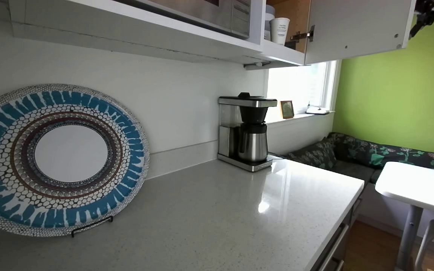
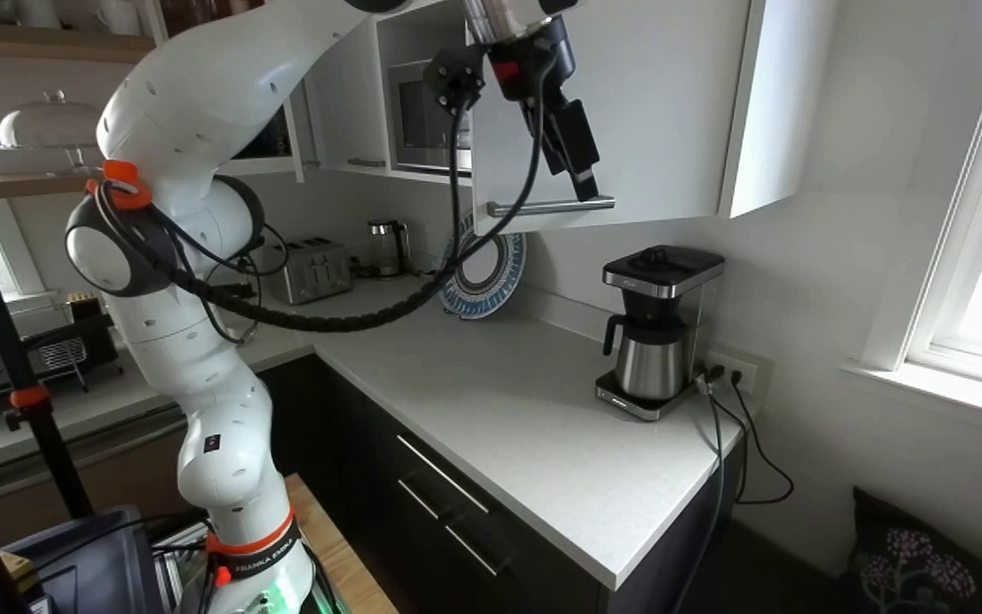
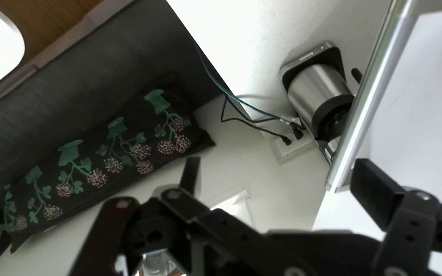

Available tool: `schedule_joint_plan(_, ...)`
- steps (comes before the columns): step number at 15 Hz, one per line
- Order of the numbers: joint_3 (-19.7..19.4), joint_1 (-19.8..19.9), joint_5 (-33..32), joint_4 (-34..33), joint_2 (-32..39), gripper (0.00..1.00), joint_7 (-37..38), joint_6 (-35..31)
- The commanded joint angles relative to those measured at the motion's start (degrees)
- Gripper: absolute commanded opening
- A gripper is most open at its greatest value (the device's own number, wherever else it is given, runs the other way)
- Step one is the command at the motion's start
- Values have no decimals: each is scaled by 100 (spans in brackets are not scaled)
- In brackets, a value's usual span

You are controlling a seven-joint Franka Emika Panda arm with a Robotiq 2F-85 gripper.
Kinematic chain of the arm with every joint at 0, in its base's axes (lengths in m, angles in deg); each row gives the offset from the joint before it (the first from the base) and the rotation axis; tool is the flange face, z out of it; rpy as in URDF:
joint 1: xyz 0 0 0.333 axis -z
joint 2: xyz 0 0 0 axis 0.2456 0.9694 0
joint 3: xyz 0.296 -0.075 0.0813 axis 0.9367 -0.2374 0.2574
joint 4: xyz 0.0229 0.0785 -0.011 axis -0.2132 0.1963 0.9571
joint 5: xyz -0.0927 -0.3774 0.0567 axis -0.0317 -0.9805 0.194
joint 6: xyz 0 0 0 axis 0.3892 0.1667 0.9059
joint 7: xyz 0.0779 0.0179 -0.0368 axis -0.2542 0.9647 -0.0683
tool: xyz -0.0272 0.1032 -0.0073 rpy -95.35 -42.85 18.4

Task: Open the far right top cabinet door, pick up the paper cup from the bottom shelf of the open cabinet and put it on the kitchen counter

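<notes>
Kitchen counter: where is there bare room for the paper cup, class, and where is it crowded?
The kitchen counter is bare between the round plate and the coffee maker, and from there to the front edge. It is crowded beside the coffee maker near the plugs, and in the inner corner, with toaster and kettle.

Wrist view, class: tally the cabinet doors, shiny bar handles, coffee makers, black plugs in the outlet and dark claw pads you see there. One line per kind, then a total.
Cabinet door: 1
Shiny bar handle: 1
Coffee maker: 1
Black plugs: 2
Dark claw pads: 2
Total: 7
</notes>
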Motion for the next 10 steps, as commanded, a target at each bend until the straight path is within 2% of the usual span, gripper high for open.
schedule_joint_plan(1,376,12,-899,-34,-365,100,170,438)
schedule_joint_plan(2,512,22,-1143,-43,-491,100,261,567)
schedule_joint_plan(7,1003,26,-1489,-265,-828,100,598,1929)
schedule_joint_plan(10,1335,41,-1728,-270,-990,100,925,2370)
